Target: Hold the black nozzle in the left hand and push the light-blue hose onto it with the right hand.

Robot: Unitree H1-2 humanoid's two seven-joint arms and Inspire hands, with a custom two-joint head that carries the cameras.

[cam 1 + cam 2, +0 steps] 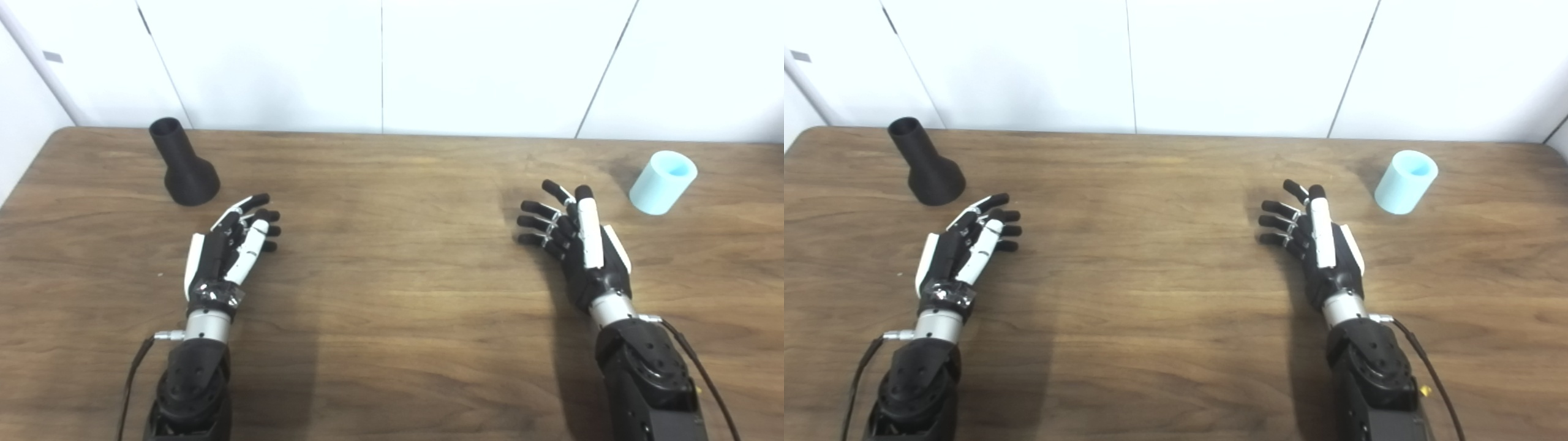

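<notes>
We hold both hands spread and empty above the desk (392,294): our left hand (229,248) near the upright black nozzle (184,164), our right hand (576,242) near the light-blue hose (663,182), each apparently placed to reach its own part.

Both forearms (190,380) (652,380) cut off by bottom edge.

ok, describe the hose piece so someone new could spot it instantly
Start at the wooden table and go to its far right corner, beyond the open right hand. The light-blue hose stands there alone, a short, hollow cylinder, the only pale item; the black nozzle sits far left.
</notes>
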